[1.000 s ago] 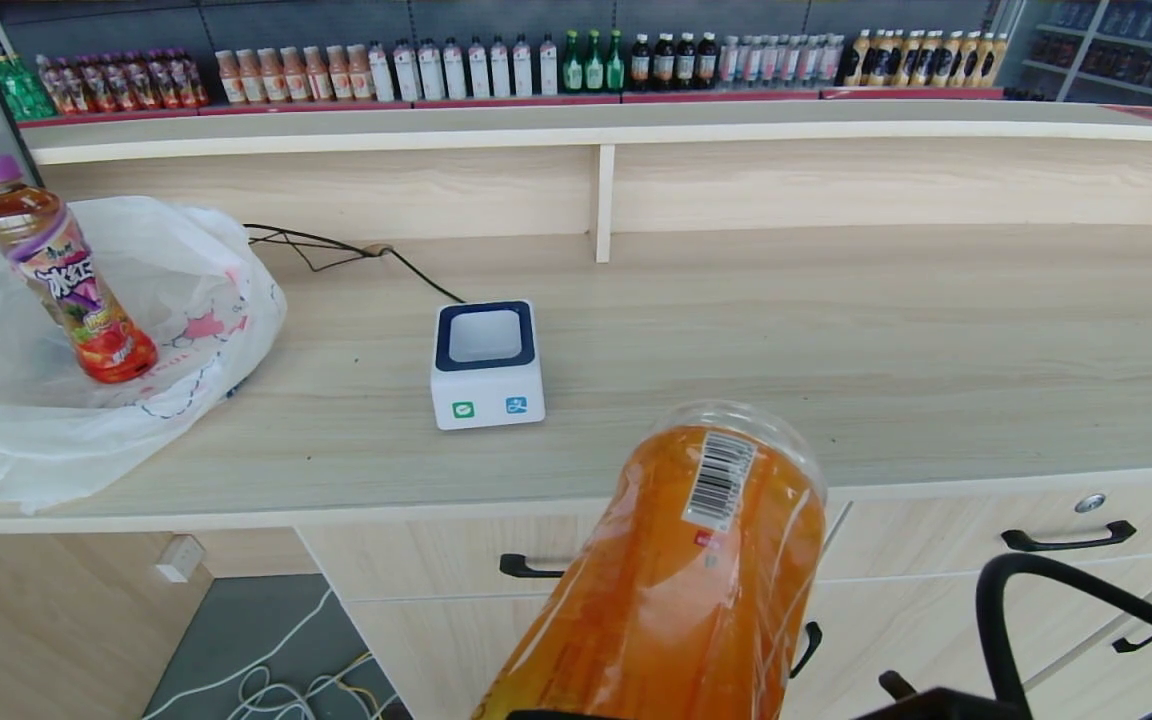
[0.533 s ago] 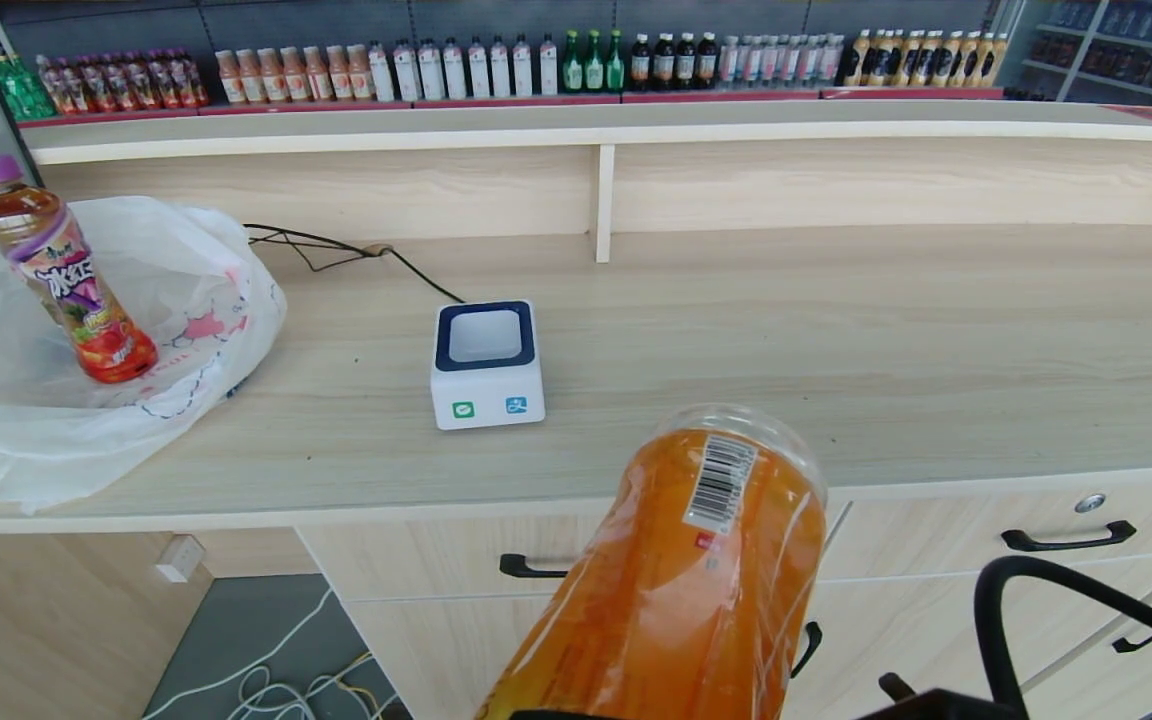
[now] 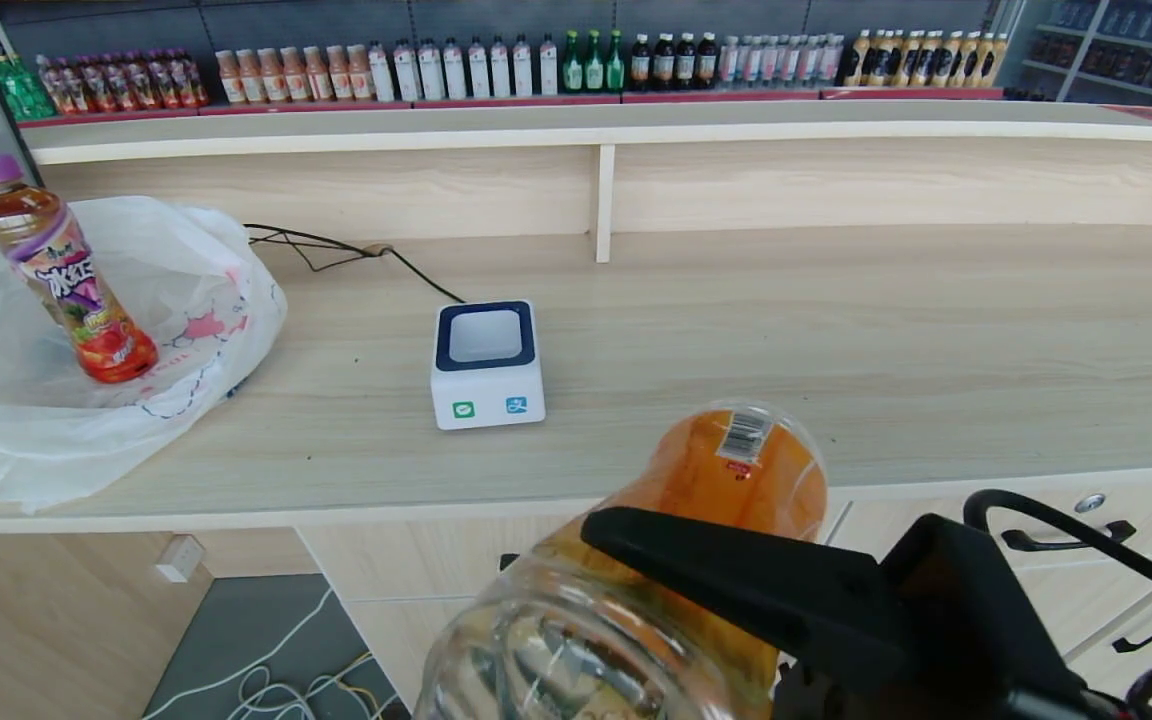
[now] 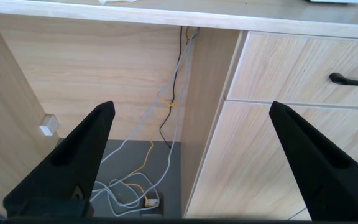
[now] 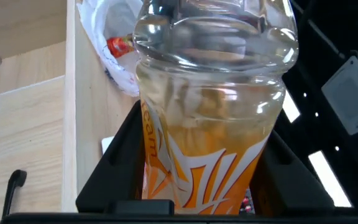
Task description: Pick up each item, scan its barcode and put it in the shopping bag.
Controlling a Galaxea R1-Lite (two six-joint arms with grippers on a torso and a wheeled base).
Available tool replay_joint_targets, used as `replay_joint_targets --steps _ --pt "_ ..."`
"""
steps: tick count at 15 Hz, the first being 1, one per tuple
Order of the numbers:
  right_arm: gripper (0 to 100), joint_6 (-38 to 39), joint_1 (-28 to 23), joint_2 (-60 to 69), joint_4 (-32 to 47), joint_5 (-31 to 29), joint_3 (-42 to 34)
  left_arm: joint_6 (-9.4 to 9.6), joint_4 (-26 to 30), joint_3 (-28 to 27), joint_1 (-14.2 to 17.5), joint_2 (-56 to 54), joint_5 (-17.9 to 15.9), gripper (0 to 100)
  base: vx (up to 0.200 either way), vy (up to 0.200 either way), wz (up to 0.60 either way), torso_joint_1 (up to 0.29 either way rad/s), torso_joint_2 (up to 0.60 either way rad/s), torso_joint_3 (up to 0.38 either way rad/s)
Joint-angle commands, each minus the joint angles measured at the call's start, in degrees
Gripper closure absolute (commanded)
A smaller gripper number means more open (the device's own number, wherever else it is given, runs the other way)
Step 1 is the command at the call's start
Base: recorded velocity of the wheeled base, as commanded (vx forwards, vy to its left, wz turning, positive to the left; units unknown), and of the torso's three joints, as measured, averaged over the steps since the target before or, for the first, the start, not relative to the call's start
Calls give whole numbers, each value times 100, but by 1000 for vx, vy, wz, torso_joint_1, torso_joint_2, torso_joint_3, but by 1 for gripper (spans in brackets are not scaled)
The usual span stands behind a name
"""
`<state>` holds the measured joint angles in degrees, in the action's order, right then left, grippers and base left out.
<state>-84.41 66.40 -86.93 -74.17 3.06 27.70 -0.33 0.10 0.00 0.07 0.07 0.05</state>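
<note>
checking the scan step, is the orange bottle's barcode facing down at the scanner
No, the barcode on the orange bottle faces up toward the head camera, not down at the scanner.

The counter [image 3: 696, 330] is viewed by the head camera from above its near edge, forward and down, as far as the bottle shelf [image 3: 536, 65] behind its far edge. The left wrist camera is held in front of the near edge and faced at the cabinet front. A drawer handle [image 4: 353, 79] and floor cables [image 4: 135, 180] are shared with the head view. The right wrist camera is set very close against the orange drink bottle [image 5: 210, 155] and faced along it toward the counter's left end. The shopping bag [image 5: 114, 28] and, possibly, a corner of the scanner [image 3: 487, 365] are shared with the head view.
</note>
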Motion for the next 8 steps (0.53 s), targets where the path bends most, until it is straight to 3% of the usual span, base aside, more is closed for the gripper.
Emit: replay_joint_targets --steps 1,2,8 --pt "100 214 -338 -17 -1 -16 34 -2 -1 0 1 1 -5 0 0 0 0 0 0 0" --pt "100 364 -462 -17 -1 -16 52 -2 -1 0 1 1 4 0 0 0 0 0 0 0" --pt "100 3255 -1402 71 -36 204 183 -2 -1 0 1 1 -5 0 0 0 0 0 0 0"
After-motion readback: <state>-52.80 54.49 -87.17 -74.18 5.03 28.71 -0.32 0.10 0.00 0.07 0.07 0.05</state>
